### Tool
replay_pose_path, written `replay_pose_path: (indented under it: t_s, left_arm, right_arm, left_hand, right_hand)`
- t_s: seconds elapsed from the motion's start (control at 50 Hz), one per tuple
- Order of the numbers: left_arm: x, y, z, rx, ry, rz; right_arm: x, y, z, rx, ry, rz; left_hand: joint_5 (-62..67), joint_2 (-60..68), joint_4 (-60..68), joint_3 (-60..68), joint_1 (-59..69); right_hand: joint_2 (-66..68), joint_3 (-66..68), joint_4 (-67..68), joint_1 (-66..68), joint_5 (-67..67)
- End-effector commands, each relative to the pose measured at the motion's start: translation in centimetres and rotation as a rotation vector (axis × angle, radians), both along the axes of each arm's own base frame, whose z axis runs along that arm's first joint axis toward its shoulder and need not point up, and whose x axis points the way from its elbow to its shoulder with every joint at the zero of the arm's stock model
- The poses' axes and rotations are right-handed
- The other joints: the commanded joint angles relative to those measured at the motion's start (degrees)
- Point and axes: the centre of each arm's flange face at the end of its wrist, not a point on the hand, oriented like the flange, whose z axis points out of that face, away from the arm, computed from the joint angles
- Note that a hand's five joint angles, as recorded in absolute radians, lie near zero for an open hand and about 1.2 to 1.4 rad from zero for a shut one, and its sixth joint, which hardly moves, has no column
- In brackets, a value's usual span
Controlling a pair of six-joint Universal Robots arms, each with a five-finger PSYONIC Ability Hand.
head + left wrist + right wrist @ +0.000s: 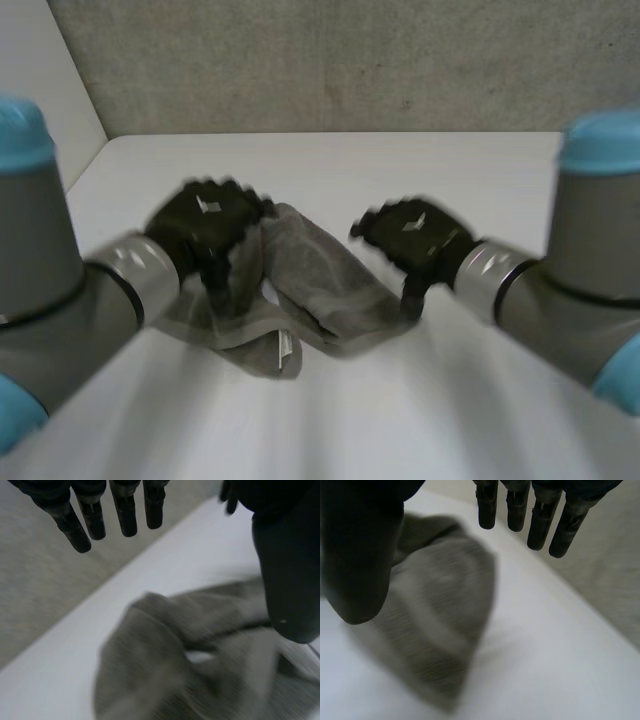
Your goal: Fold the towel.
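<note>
A grey towel (pixel 310 275) lies crumpled on the white table (pixel 330 170), bunched into loose folds with a small white label at its near edge. My left hand (pixel 205 225) hovers over the towel's left end, fingers (pixel 125 515) straight and thumb apart, holding nothing. In the left wrist view the towel (pixel 190 655) lies below the palm. My right hand (pixel 415 235) hangs just off the towel's right end, fingers (pixel 540 520) straight and empty. Under the right thumb in the right wrist view lies the towel (pixel 435 615).
A grey textured wall (pixel 350 60) stands along the table's far edge. The table's left edge (pixel 85 165) runs diagonally beside the left arm. Bare white tabletop lies in front of and behind the towel.
</note>
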Motion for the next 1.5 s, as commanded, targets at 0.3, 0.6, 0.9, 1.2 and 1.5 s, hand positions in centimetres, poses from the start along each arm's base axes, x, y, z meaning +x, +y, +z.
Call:
replay_pose_path:
  t_s: [0.3, 0.6, 0.9, 1.2, 1.5]
  left_arm:
    - [-1.0, 1.5, -10.6, 0.082, -0.054, -0.078]
    - [-2.2, 1.2, -11.7, 0.036, -0.027, -0.099]
    - [0.5, -1.5, -2.0, -0.145, 0.314, 0.124]
    - [6.5, -8.5, -3.7, -0.038, 0.503, 0.437]
    - [8.7, -13.3, -7.5, 0.009, 0.448, 0.551]
  right_arm:
    - [3.1, 1.5, -9.2, 0.035, 0.024, 0.047]
    - [2.7, -1.1, -9.7, -0.018, -0.037, -0.13]
    - [-3.7, -8.0, -3.5, -0.161, -0.107, -0.386]
    - [-10.0, -12.1, -1.1, -0.143, -0.113, -0.527]
    - [-8.3, -10.7, -1.8, -0.098, -0.111, -0.422]
  left_hand:
    - [3.4, 11.4, 10.9, 11.9, 11.0]
    - [51.8, 59.7, 59.2, 60.2, 59.4]
    - [57.3, 65.2, 64.7, 65.8, 64.9]
    - [56.0, 63.9, 63.4, 64.4, 63.6]
    - [13.1, 21.0, 20.6, 21.6, 20.7]
  right_hand:
    - [24.2, 24.7, 24.1, 25.3, 25.3]
    - [65.9, 66.4, 65.9, 67.1, 67.0]
    - [65.9, 66.4, 65.9, 67.1, 67.0]
    - [64.2, 64.6, 64.1, 65.3, 65.2]
    - [6.4, 6.9, 6.4, 7.6, 7.5]
